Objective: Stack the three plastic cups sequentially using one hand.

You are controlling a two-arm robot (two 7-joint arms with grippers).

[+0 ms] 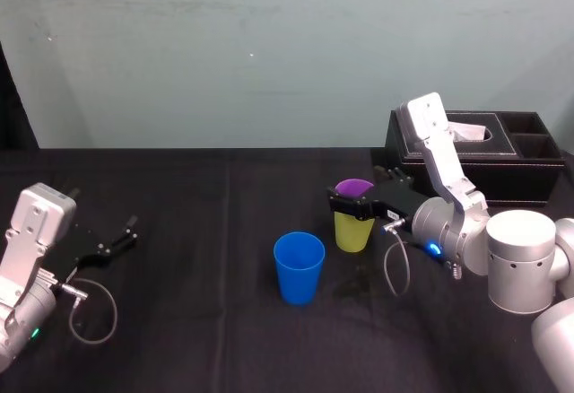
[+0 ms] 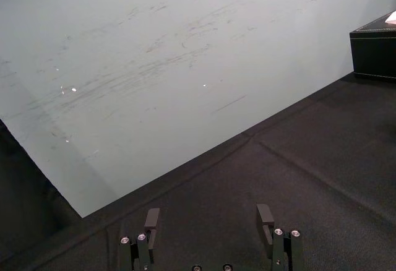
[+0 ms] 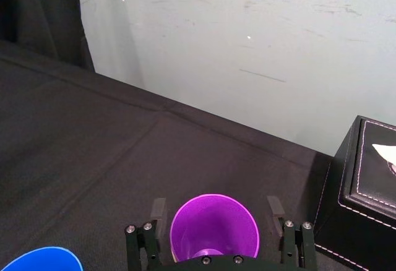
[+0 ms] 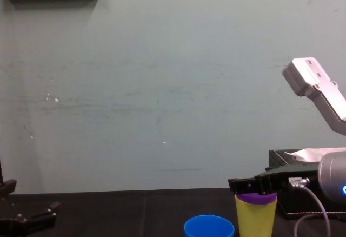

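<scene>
Here the purple cup (image 1: 353,185) sits nested in the yellow-green cup (image 1: 352,233) at centre-right of the black table (image 1: 197,321). The right gripper (image 1: 352,204) straddles its rim, jaws released (small gaps either side). The blue cup (image 1: 299,268) stands just left, nearer. The left gripper (image 2: 209,214) rests far left, jaws spread.
</scene>
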